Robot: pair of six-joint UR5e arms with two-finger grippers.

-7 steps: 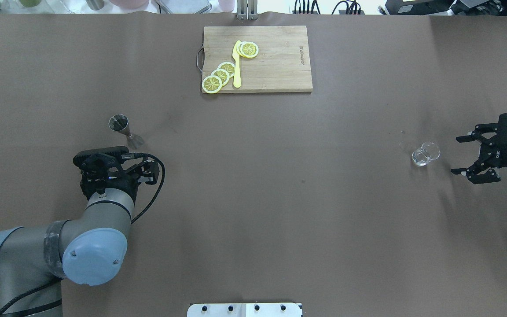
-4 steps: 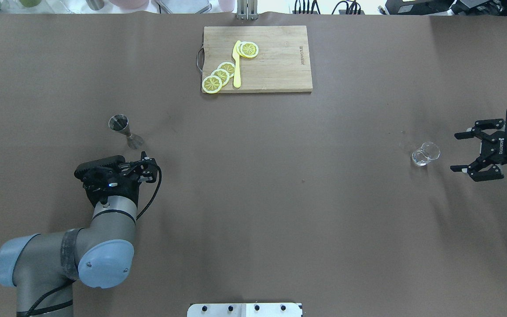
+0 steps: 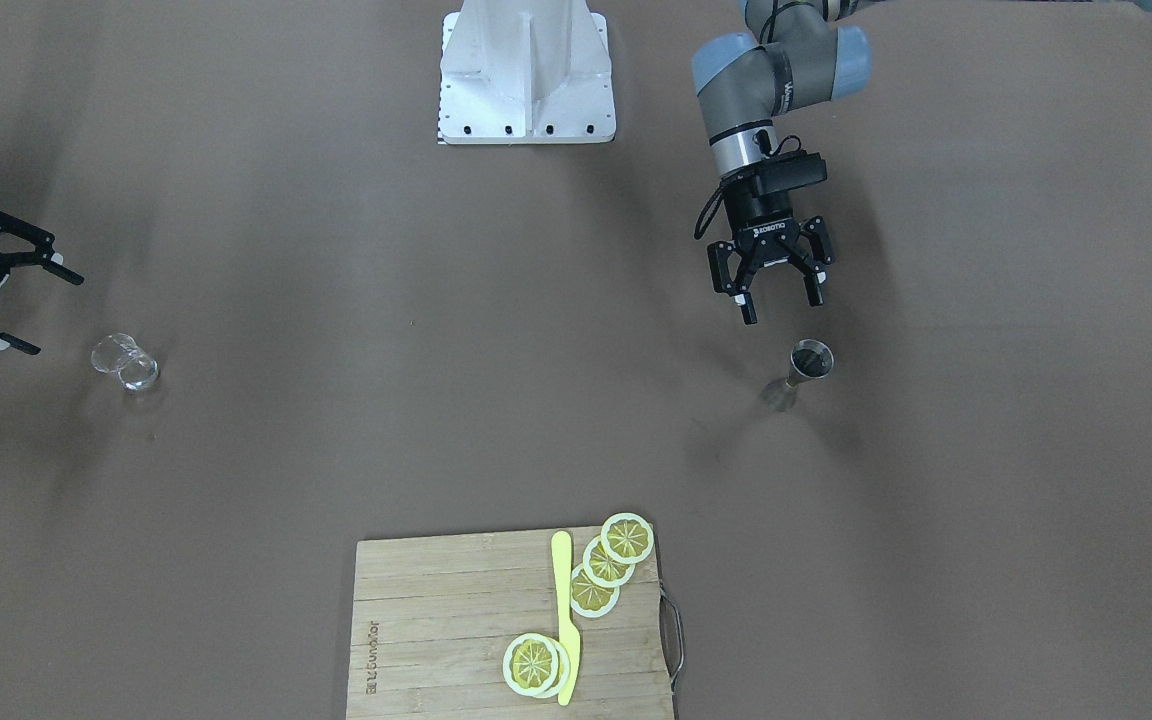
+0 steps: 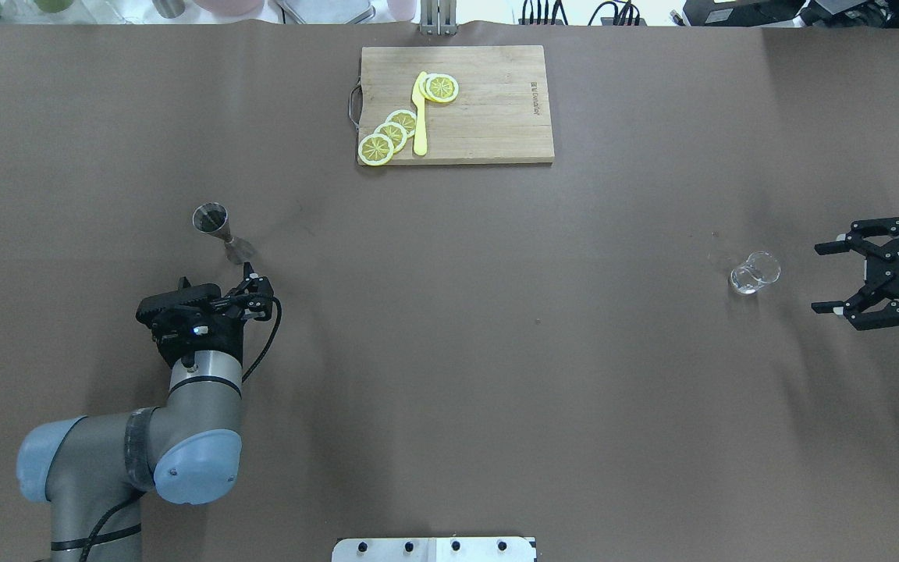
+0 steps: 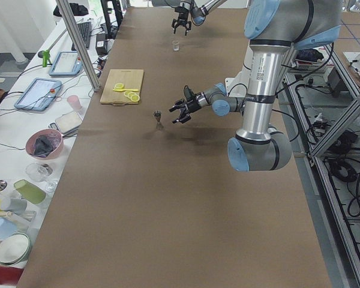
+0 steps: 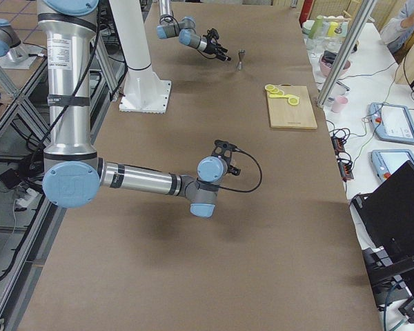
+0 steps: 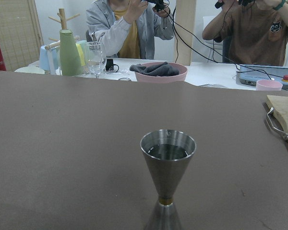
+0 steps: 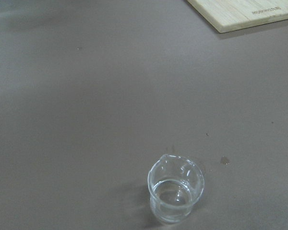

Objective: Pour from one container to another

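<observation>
The steel jigger (image 4: 219, 231) stands upright on the brown table, left of centre, with dark liquid in its upper cone (image 7: 167, 152). My left gripper (image 3: 782, 300) is wide open, a short way on the robot's side of the jigger (image 3: 804, 370), level with it, fingers pointing at it and nothing between them. The small clear glass (image 4: 754, 273) stands far to the right, and looks nearly empty in the right wrist view (image 8: 176, 189). My right gripper (image 4: 822, 279) is open just to the right of the glass, apart from it.
A wooden cutting board (image 4: 488, 109) with lemon slices (image 4: 391, 133) and a yellow knife (image 4: 420, 117) lies at the far middle. The robot's white base (image 3: 526, 75) is at the near edge. People and a pink bowl (image 7: 158, 72) are beyond the far edge.
The left wrist has swung round so its open gripper now faces the jigger. The right gripper has risen slightly, staying beside the glass.
</observation>
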